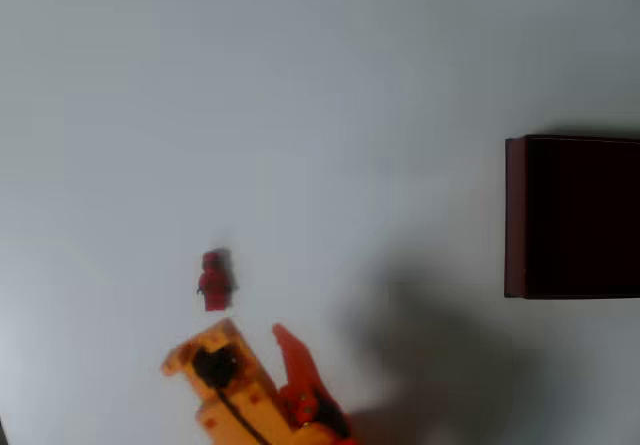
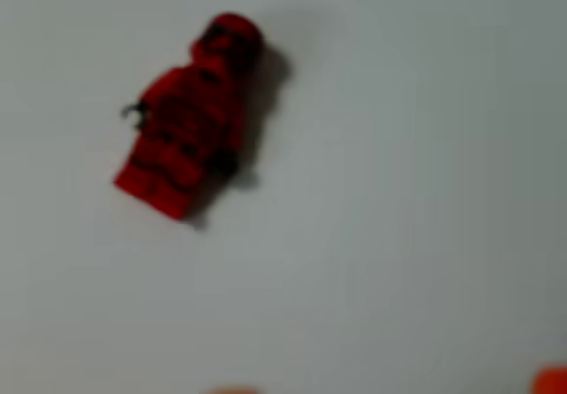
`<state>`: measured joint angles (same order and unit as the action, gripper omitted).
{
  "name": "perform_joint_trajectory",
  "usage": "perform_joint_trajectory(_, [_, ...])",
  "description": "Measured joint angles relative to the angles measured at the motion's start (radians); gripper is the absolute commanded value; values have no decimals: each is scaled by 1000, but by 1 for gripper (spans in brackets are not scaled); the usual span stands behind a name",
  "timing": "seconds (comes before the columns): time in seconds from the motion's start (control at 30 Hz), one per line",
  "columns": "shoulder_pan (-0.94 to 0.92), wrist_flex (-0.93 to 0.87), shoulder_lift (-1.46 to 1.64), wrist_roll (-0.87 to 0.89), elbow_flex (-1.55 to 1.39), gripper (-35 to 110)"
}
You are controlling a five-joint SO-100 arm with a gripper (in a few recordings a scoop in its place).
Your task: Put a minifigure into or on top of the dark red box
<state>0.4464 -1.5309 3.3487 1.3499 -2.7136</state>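
The tiny all-red minifigure (image 1: 214, 280) lies flat just beyond the orange two-finger gripper (image 1: 255, 350), slightly left. Its jaws stand part open, empty. The thin-walled dark red box (image 1: 515, 215) sits far right.

Overhead view straight down from afar, wrist view close above table, both sharing the minifigure (image 1: 215, 281).

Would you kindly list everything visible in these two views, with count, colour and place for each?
minifigure: one, red with a darker head and torso, lying flat on the table, left of centre in the overhead view, just above the gripper; upper left in the wrist view.
box: one, dark red with a near-black inside, open, at the right edge of the overhead view, partly cut off.
table: one, pale grey-white, under everything.
gripper: one, orange, bottom left of centre in the overhead view, fingers spread apart, holding nothing, not touching the minifigure.
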Motion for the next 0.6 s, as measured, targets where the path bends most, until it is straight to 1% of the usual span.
perform_joint_trajectory(0.17, [98, 0, 2, 364, -3, 19])
perform_joint_trajectory(0.3, [150, 11, -3, 589, -43, 19])
perform_joint_trajectory(0.43, [192, 29, -38, 756, -87, 20])
perform_joint_trajectory(0.6, [198, 121, -201, 859, -107, 20])
